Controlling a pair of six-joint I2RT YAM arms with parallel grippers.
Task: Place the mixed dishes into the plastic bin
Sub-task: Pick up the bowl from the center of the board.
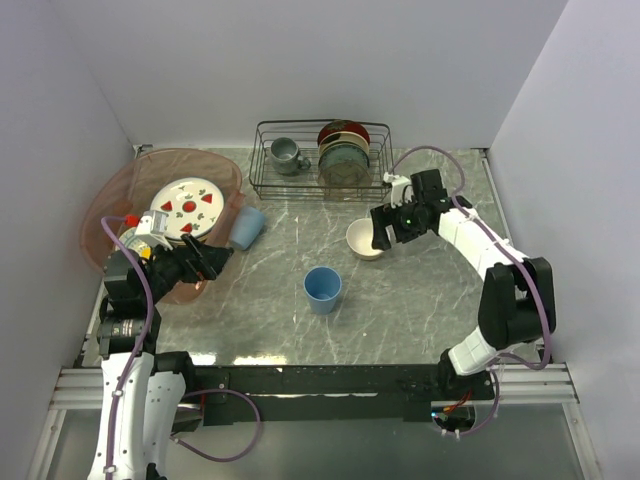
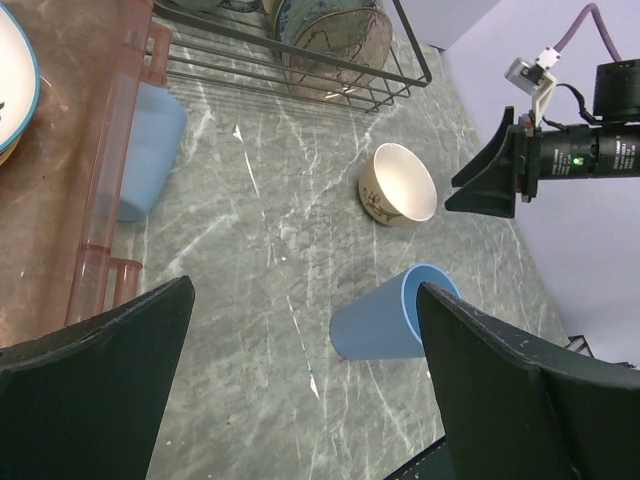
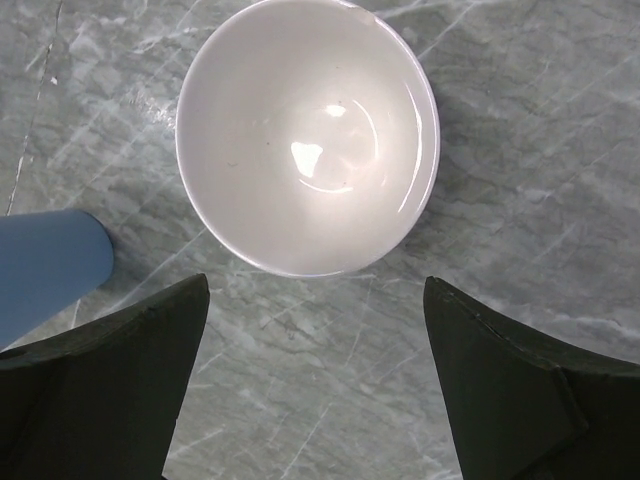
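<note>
Right gripper (image 3: 315,290) was spread wide with nothing between the fingers. In its wrist view the cream bowl (image 3: 305,135) sat at 12 o'clock from the gap. It was upright, mouth up, with all of it just beyond the fingertips. Neither finger had crossed the rim yet, and I could not tell how high the tips were above the table (image 1: 420,310).

In the top view the same bowl (image 1: 364,240) lay at about 8 o'clock from the right wrist, with the fingers (image 1: 380,228) just at its right-hand edge. The bowl is round, so it has no long axis to line up with. My judgement is that only the rim matters: one finger would need to go inside the wall and one outside.

- Right arm was clearly the nearer to the bowl.
- Left gripper (image 1: 215,258) was also wide open and empty, and sat well apart at the bin's near edge.
- Plastic bin (image 1: 100,215) lay at 9 o'clock from the bowl, across the table. It already held the white strawberry plate (image 1: 190,208).
- One light-blue cup (image 1: 322,288) stood upright at 7 o'clock from the bowl, near it but not touching.
- A second cup (image 1: 248,226) lay against the outside of the bin on its right.

Judged step: approach to the bowl, grasp not yet made. Risk: the standing cup is close to the carry path towards the bin.
</note>
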